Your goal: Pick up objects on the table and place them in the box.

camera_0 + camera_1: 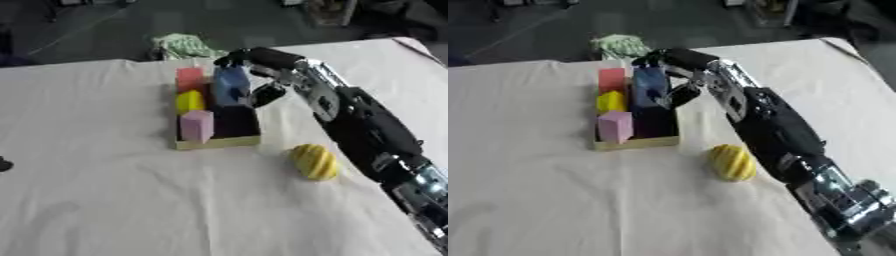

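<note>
The box (219, 142) is set near the table's (105, 200) centre; a red block (189, 78), a yellow piece (189, 101) and a pink block (197, 125) are lined along its nine o'clock side; a blue object (230, 86) is pinched by the right hand (254, 62) over the box's twelve o'clock end, fingers curled round it; a yellow ridged object (314, 161) is left on the cloth at the box's four o'clock, apart from it.
</note>
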### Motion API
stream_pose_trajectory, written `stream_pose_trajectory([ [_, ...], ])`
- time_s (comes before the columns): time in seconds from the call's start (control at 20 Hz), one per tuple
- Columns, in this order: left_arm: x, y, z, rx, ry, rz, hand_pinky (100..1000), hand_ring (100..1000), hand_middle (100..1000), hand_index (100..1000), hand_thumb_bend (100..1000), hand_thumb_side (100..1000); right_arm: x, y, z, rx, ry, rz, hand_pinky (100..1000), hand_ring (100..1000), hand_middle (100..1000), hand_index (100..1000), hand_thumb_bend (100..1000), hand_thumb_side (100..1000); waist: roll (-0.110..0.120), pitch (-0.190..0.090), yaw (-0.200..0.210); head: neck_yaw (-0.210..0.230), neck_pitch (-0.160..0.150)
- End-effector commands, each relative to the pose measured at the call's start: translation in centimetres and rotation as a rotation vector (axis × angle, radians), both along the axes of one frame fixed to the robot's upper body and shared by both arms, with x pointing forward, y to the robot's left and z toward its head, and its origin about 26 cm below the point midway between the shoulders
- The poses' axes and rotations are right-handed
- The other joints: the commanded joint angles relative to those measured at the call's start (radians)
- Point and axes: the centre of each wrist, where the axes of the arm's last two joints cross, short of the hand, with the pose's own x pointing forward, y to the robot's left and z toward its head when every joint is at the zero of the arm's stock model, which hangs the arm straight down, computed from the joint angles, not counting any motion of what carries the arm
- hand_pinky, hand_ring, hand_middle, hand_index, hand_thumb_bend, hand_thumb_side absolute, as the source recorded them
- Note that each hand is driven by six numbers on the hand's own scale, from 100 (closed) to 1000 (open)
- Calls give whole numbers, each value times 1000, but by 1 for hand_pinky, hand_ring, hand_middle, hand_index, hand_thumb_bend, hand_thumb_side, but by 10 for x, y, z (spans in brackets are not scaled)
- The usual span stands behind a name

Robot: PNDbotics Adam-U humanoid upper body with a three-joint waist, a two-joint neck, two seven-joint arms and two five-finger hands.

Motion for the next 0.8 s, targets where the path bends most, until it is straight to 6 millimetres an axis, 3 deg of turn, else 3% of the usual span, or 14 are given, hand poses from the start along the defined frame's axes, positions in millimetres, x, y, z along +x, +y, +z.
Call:
stream_pose_trajectory([
  [0.05,-2,-1,7,2,-23,-12,750,643,594,800,100,547,2,3,9,-32,-58,-8,794,801,712,967,100,235,0,-18,3,-3,-11],
  [0.4,-2,-2,7,3,-19,-9,750,641,593,800,100,550,2,3,2,-125,-93,-11,808,839,817,994,112,307,-4,-16,6,-6,-15],
  [0.5,-2,-2,7,2,-18,-8,751,641,593,800,100,550,1,1,3,-150,-112,-12,817,858,868,1000,174,308,-5,-16,7,-6,-16],
  [0.6,-2,-2,6,2,-16,-7,751,641,593,800,100,553,0,0,7,-178,-142,-10,828,874,916,1000,280,382,-7,-16,7,-6,-16],
  [0.8,-2,-2,6,3,-14,-4,751,640,593,800,100,553,-4,-5,18,-237,-213,-16,846,908,988,1000,359,437,-10,-17,5,-4,-17],
])
